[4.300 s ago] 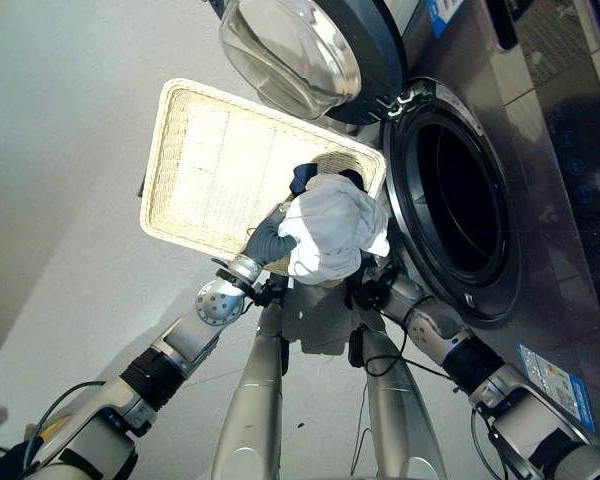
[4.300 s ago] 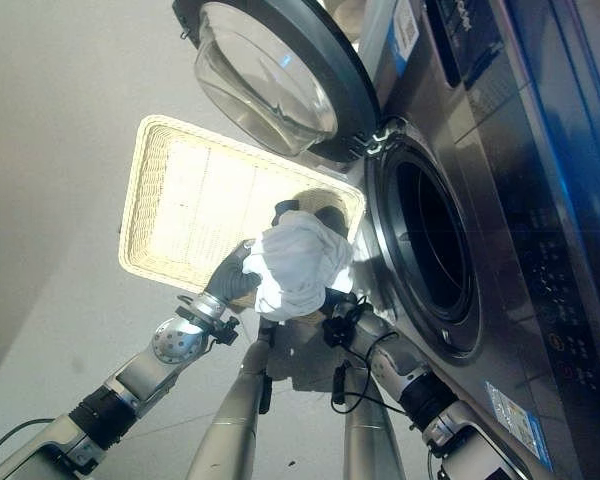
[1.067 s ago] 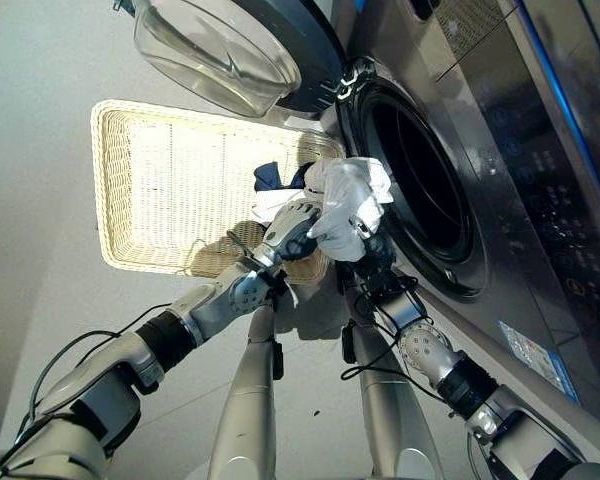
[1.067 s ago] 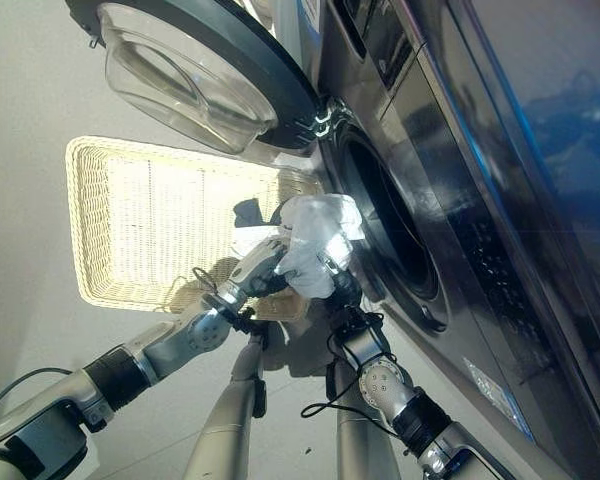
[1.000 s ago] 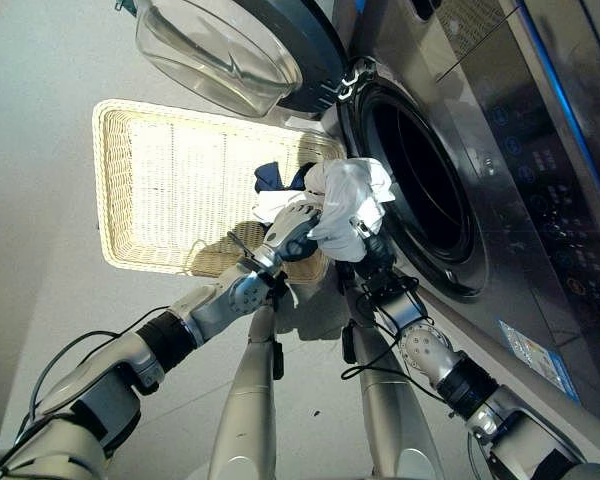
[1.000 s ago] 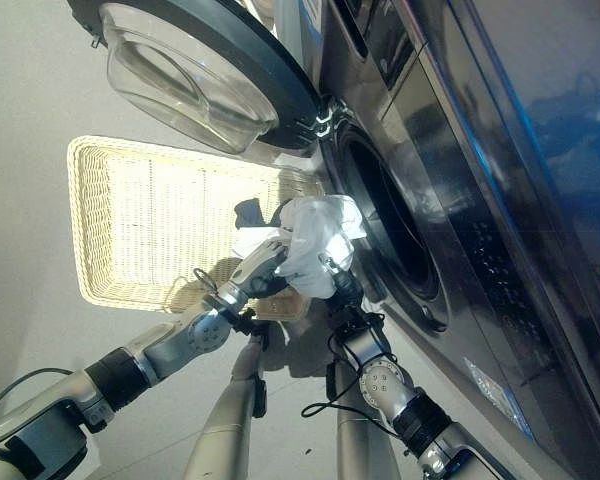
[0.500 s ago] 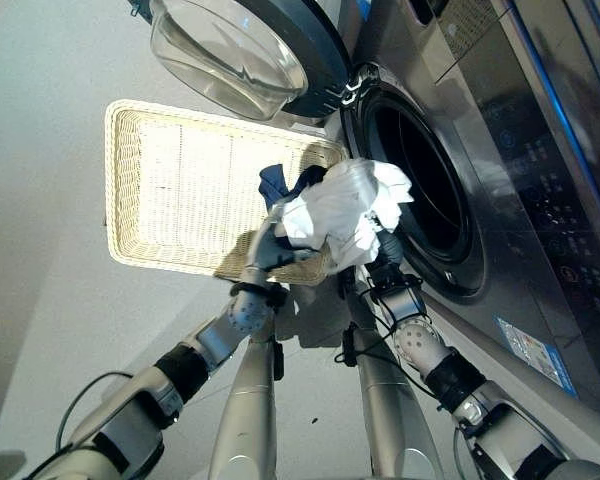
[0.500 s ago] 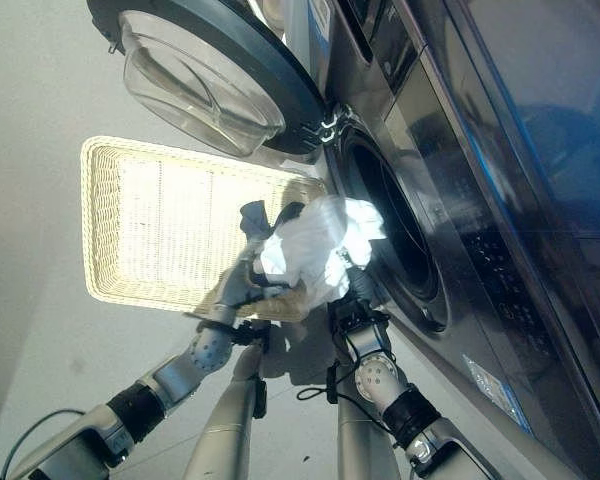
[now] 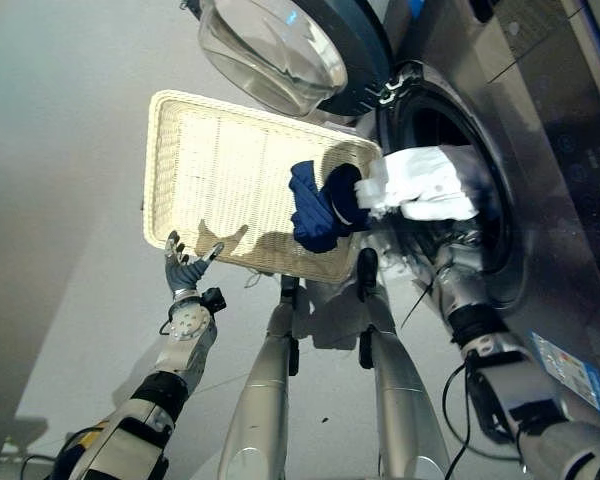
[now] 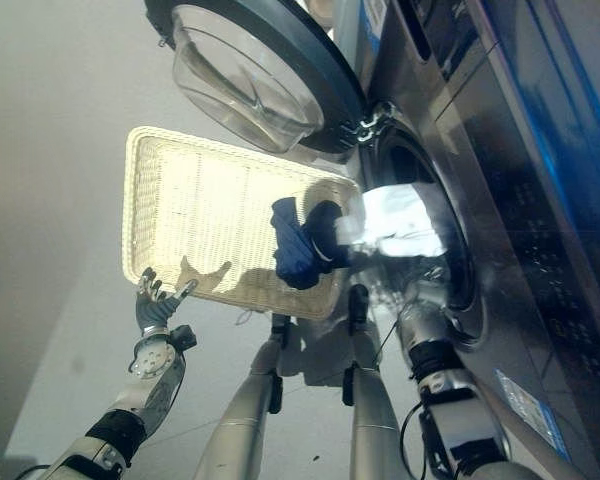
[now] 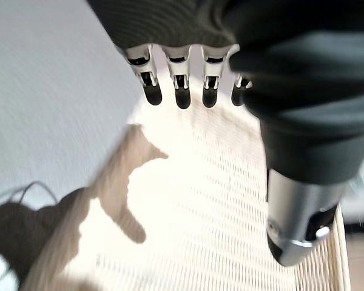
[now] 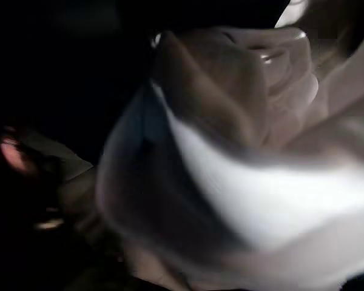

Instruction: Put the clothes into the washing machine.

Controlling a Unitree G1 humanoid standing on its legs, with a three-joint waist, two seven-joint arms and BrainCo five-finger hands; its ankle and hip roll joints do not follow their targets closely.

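White garment [image 9: 425, 186]: in washing machine [image 9: 540, 150] opening (right hand hidden, grip unclear).
Left hand [image 9: 183, 268]: fingers spread, empty, near basket [image 9: 220, 170].
Blue clothes [image 9: 318, 205]: basket's right end.

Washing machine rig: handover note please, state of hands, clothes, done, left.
Left hand: open, fingers spread, holding nothing, at the near rim of the wicker basket.
Right hand: reaching into the washing machine drum opening, hidden under the white garment; grip can't be confirmed.
Clothes: white garment sits at the mouth of the drum, partly inside. Dark blue garment is in the basket at its corner nearest the machine.
Door: open.
Done: white garment brought to the drum.
Left: push it fully in, then load the blue one.
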